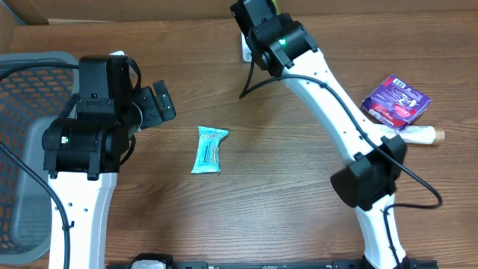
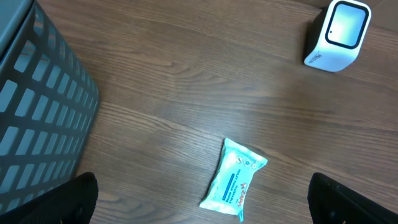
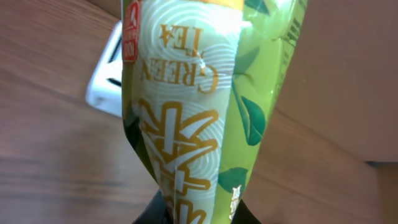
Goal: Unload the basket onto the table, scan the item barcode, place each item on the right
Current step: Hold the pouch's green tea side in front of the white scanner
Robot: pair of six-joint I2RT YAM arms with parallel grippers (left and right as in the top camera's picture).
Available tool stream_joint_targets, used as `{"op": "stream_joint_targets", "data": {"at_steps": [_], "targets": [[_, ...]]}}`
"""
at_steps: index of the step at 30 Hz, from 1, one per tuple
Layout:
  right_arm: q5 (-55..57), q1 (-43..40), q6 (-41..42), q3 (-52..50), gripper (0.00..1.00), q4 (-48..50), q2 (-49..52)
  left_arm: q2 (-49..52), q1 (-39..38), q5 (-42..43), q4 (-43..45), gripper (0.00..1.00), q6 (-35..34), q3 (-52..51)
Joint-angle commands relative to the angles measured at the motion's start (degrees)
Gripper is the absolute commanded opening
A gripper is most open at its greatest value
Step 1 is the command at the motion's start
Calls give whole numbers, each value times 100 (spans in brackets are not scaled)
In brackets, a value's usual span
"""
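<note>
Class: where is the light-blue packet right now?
In the overhead view, the light-blue packet lies mid-table, just right of the open left fingers, well short of the white scanner.

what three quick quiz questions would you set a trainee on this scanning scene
1. True or false: the right gripper is shut on the green tea packet.
2. Which item lies in the middle of the table? A. a blue packet B. a purple packet C. a grey basket
3. In one word, how do the jaws of the left gripper stand?
Key: 1 true; 2 A; 3 open.
</note>
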Motion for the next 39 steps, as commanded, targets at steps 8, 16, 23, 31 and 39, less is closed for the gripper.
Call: {"op": "stream_joint_targets", "data": {"at_steps": [8, 16, 23, 31, 39], "targets": [[909, -457, -566, 74, 4, 1478, 828, 20, 11, -70, 2, 99, -55, 44], [890, -586, -1714, 74, 4, 2673, 1029, 20, 11, -70, 2, 100, -52, 44], [1036, -586, -2710, 74, 4, 3176, 1333, 20, 11, -70, 2, 100, -52, 44], [1408, -619, -3285, 74, 4, 3497, 1582, 20, 11, -70, 2, 100, -55, 44], [1180, -660, -3287, 74, 4, 3823, 1589, 20, 11, -70, 2, 100, -52, 44]]}}
